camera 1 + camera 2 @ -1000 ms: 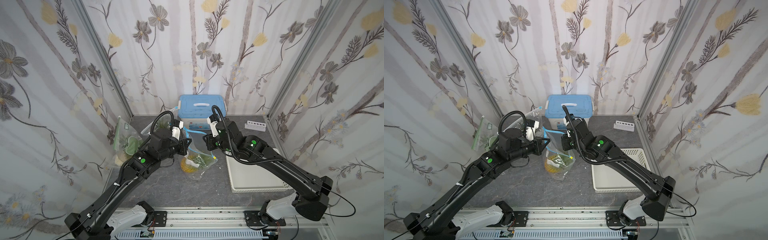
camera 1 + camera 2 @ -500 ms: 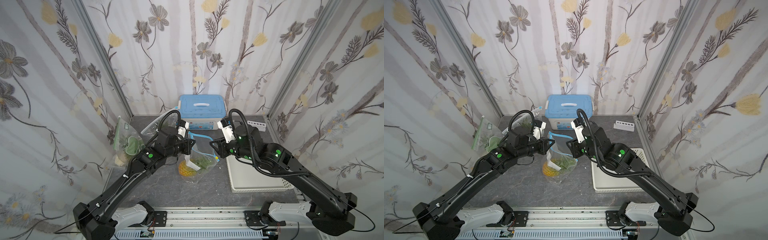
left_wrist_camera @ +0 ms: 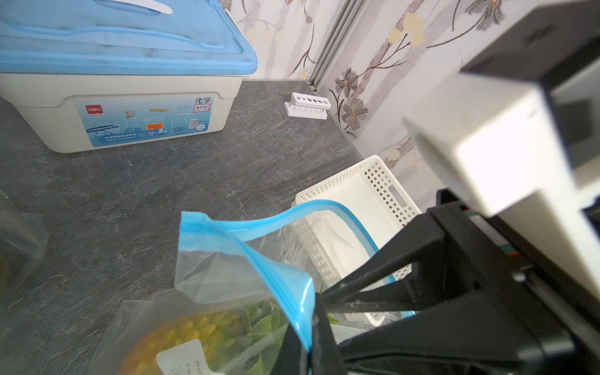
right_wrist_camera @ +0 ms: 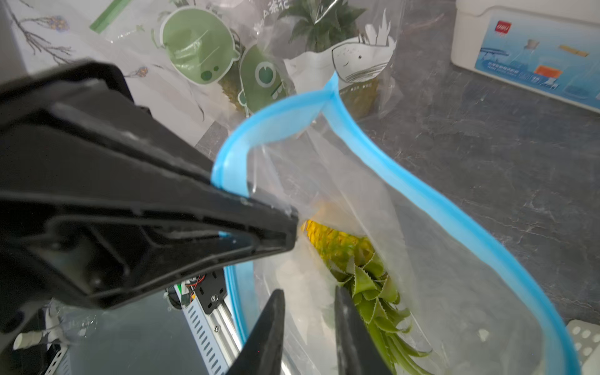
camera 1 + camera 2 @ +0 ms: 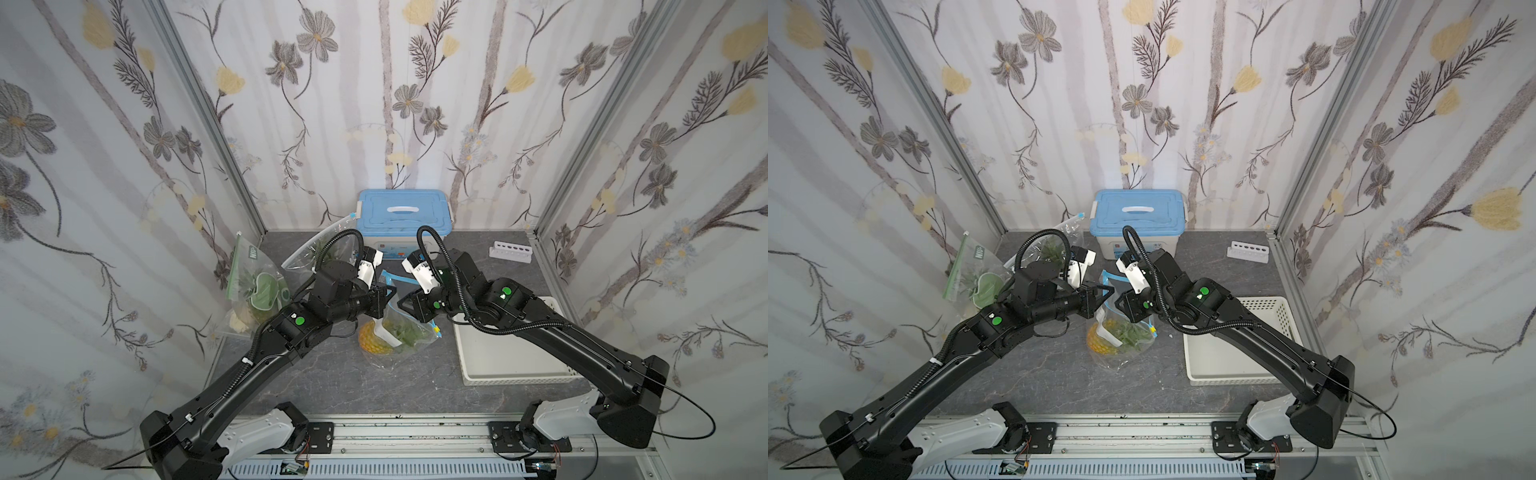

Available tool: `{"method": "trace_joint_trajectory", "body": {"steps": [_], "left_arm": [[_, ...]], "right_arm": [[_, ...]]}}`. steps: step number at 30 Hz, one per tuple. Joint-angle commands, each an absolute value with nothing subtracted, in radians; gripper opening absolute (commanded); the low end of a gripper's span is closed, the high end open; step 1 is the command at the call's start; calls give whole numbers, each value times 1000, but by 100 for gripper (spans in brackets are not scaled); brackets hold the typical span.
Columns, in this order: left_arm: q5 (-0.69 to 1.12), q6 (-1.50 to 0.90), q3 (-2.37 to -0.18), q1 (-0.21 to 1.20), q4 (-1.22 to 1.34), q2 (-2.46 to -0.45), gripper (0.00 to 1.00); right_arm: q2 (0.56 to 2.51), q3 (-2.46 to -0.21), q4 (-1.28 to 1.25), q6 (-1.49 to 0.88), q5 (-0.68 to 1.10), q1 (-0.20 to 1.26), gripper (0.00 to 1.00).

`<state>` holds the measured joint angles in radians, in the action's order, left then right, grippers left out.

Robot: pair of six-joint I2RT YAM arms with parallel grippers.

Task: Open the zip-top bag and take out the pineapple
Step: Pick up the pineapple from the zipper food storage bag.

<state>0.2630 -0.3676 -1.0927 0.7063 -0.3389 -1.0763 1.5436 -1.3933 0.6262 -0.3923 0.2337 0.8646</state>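
Bag (image 4: pixel 438 276) unzipped, my left gripper (image 4: pixel 289 227) clamped on its blue rim (image 4: pixel 406 191), my right gripper (image 4: pixel 308 293) slightly apart at the mouth, holding nothing evident; pineapple (image 4: pixel 341 243) inside, not yet grasped.

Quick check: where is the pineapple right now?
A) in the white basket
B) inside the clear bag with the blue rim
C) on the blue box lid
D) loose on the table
B: the pineapple shows through the bag, whose blue rim the left gripper pinches.
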Motion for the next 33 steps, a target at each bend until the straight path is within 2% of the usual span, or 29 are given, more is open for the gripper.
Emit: {"method": "trace_joint_trajectory", "body": {"steps": [1,5,16,24,33], "left_arm": [[262,-345,-1084,710,-224,-1058,0],[262,-345,-1063,719,-181,-1041,0],[241,-364,-997,774,-91,-1027,0],[207,-379,-954,825,9,-1088,0],[206,-412,-882,830,154,-1115,0]], "right_arm": [[1522,-1332,582,-422,290,864,30],[1507,-1235,545,-458,329,862,35],[1502,-1173,704,-477,227,834,55],[1494,-1156,789,-501,160,829,59],[1461,-1126,688,-538,153,825,57]]}}
